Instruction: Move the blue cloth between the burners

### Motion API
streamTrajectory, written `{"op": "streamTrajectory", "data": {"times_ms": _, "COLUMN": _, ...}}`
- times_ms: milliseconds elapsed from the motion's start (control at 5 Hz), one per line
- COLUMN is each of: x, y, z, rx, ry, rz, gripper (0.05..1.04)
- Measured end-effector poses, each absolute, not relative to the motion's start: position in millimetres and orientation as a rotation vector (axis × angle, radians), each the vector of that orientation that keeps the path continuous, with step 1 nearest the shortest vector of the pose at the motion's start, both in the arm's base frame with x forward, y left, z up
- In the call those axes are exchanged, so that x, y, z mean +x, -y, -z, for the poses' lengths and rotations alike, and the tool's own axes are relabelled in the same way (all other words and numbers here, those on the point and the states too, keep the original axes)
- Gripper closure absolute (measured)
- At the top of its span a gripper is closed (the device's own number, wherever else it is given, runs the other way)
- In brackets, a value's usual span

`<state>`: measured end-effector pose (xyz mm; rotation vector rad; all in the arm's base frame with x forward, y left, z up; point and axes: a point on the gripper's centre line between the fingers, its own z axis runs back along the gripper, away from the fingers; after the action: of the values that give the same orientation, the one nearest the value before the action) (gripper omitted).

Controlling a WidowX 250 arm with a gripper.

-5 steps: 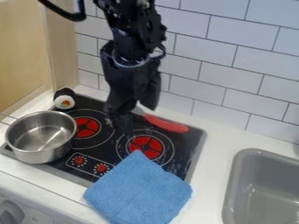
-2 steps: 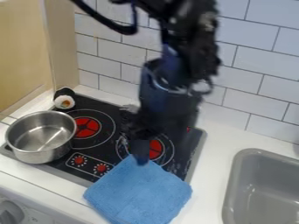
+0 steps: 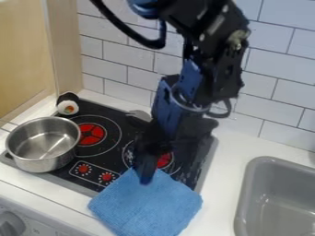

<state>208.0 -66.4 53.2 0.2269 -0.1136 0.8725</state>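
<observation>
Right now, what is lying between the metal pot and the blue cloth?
In the camera view, a small black dial panel with two red dials lies between the metal pot and the blue cloth.

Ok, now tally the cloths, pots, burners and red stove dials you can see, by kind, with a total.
Cloth: 1
Pot: 1
Burners: 2, one partly hidden
Dials: 2
Total: 6

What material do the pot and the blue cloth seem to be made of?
The pot looks like smooth, shiny metal, probably stainless steel: silvery, with bright reflections inside. The blue cloth looks like matte textile, perhaps microfiber, judging by its finely textured surface.
</observation>
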Motion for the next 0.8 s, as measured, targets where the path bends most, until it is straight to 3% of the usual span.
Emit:
{"op": "streamTrajectory", "data": {"times_ms": 200, "x": 198.2, "y": 62.6, "z": -41.0, "rx": 0.229, "ry": 0.068, "rz": -0.867, "gripper": 0.085}}
{"op": "streamTrajectory", "data": {"times_ms": 600, "x": 193.9, "y": 53.6, "z": -15.3, "rx": 0.164, "ry": 0.040, "rz": -0.875, "gripper": 0.085}}
{"op": "streamTrajectory", "data": {"times_ms": 800, "x": 201.3, "y": 52.7, "z": -14.8, "rx": 0.141, "ry": 0.079, "rz": -0.883, "gripper": 0.085}}
